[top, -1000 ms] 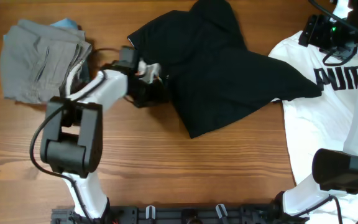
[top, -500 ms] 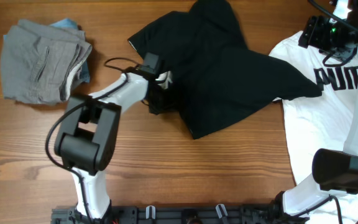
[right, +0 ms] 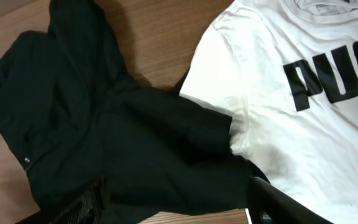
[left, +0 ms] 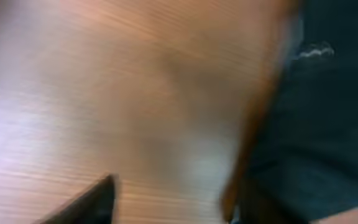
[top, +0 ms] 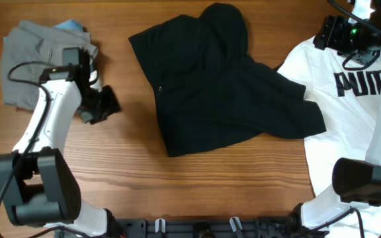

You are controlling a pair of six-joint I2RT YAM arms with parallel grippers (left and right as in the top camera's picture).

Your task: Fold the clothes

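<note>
Three garments lie on the worktop [top: 177,192]: a white PUMA T-shirt [top: 349,125] below the right hand [right: 176,186], its fingers wide apart and empty; black shorts [top: 210,92] lying rumpled, right of the left hand [top: 101,106], likewise parted and empty; grey shorts [top: 38,66] just beyond it, leftward.

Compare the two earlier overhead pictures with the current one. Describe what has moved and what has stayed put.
The left tool let go of the plain black fabric shorts and pulled back left, beside the grey shorts. The black shorts shifted left, uncovering more of the white PUMA-lettered T-shirt. The grey shorts, T-shirt and right tool stayed put.
</note>
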